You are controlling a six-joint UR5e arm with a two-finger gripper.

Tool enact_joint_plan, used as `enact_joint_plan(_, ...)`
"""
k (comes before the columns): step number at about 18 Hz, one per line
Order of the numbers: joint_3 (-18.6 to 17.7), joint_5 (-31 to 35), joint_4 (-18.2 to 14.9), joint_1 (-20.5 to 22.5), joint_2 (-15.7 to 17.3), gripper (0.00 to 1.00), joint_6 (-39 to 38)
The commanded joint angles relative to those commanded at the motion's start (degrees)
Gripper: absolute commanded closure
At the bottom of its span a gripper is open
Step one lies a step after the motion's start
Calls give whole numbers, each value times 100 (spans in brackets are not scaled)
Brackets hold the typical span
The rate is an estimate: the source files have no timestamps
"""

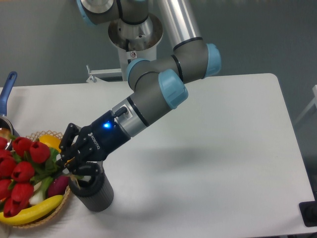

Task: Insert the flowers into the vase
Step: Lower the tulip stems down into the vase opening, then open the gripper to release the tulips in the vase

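The black two-finger end effector (68, 161) reaches down and to the left at the end of the grey arm with light-blue joint caps (163, 84), a blue light glowing on its wrist. Its fingers sit right at the mouth of the dark grey ribbed cylindrical vase (95, 191), which stands upright on the white counter (213, 158) near the front left corner. The fingers appear closed around the green stems of the bunch of red tulips (22, 173), though the exact grip is hard to make out against the dark parts. The tulip heads lie out to the left of the vase, over a woven wicker basket (42, 215) that touches or nearly touches the vase's side. In the basket lie a yellow banana (29, 212) and other colourful toy produce. A blue-handled metal pot (6, 99) shows at the left edge.
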Motion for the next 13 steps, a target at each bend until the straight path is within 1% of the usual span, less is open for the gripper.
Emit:
enact_joint_plan(2,-185,0,0,61,9,100,255)
enact_joint_plan(7,-493,-9,0,272,18,100,791)
enact_joint_plan(10,-686,-9,0,386,18,92,1003)
enact_joint_plan(11,-704,-9,0,404,9,83,1047)
enact_joint_plan(12,-730,-9,0,404,9,78,1047)
enact_joint_plan(13,-756,-9,0,404,9,70,1047)
